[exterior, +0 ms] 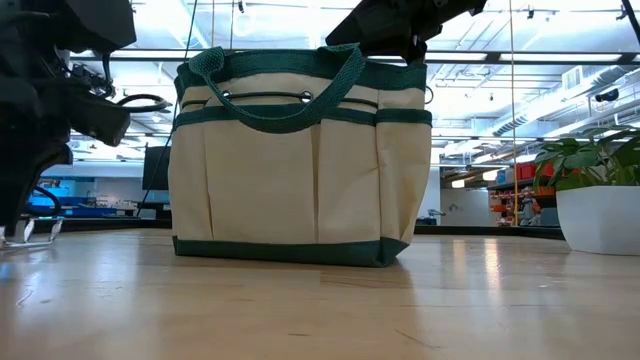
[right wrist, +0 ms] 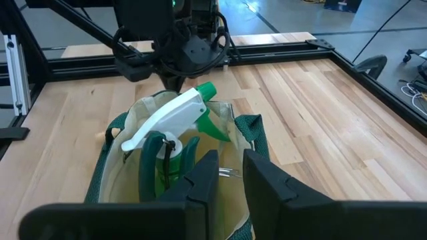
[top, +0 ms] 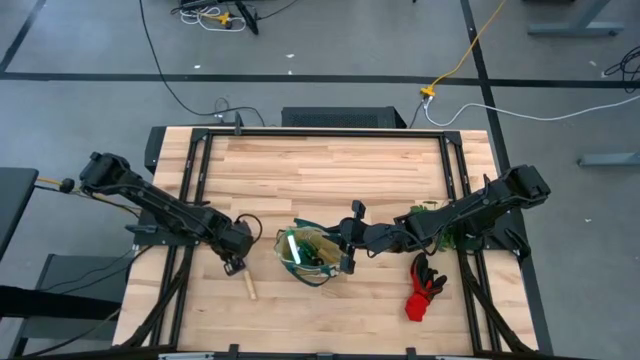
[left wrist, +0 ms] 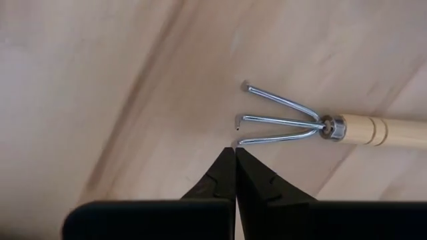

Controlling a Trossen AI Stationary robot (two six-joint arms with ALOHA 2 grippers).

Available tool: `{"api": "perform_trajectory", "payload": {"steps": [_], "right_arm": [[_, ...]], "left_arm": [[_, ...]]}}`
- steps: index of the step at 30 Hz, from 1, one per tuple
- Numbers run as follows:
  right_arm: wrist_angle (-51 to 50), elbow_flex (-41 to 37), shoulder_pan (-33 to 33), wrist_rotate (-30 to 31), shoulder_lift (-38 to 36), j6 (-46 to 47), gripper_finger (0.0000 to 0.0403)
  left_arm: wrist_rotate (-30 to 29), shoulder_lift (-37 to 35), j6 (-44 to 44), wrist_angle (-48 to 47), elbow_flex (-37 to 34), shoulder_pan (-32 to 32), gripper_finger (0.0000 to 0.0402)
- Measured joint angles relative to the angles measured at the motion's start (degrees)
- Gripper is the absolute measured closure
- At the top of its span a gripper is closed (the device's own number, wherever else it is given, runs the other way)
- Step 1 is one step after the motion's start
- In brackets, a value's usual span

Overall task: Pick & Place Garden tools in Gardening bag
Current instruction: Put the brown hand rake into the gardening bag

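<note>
The beige gardening bag (top: 312,256) with green trim stands upright mid-table and also shows in the low view (exterior: 300,150). Inside it are the green spray bottle with its white nozzle (right wrist: 168,117) and green loop-shaped handles (right wrist: 155,159). My right gripper (right wrist: 230,177) is open and empty above the bag's right rim (top: 347,255). A wooden-handled mini rake (left wrist: 313,123) lies flat on the table left of the bag. My left gripper (left wrist: 235,152) is shut, its tips at the rake's tines (top: 236,262). The red-black gloves (top: 424,286) lie on the table right of the bag. My left gripper's shut fingertips (left wrist: 227,163) stand right at the tip of the rake's nearest tine (left wrist: 235,143), coming down from above. I cannot tell whether they touch it. The rake lies flat on the table.
A leafy plant in a white pot (exterior: 598,205) stands at the table's right, under my right arm (top: 432,212). Black frame rails (top: 455,180) run along the table's sides. Bare wood (top: 320,170) lies behind the bag.
</note>
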Motion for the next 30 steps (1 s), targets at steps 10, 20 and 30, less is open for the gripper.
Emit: {"api": "perform_trajectory", "payload": {"steps": [10,20,30], "right_arm": [[0.1,0.0,0.0,0.0,0.0,0.0,0.0332],[0.1,0.0,0.0,0.0,0.0,0.1,0.0332],[0.1,0.0,-0.3,0.0,0.0,3.0,0.0332]], "left_arm": [[-10.7,0.0,1.3,-19.4,10.9,0.0,0.0401],[-21.5,0.0,2.5,-32.8,21.9,0.0,0.0401],[-31.5,0.0,5.6,-42.1,33.2,0.0,0.0401]]}}
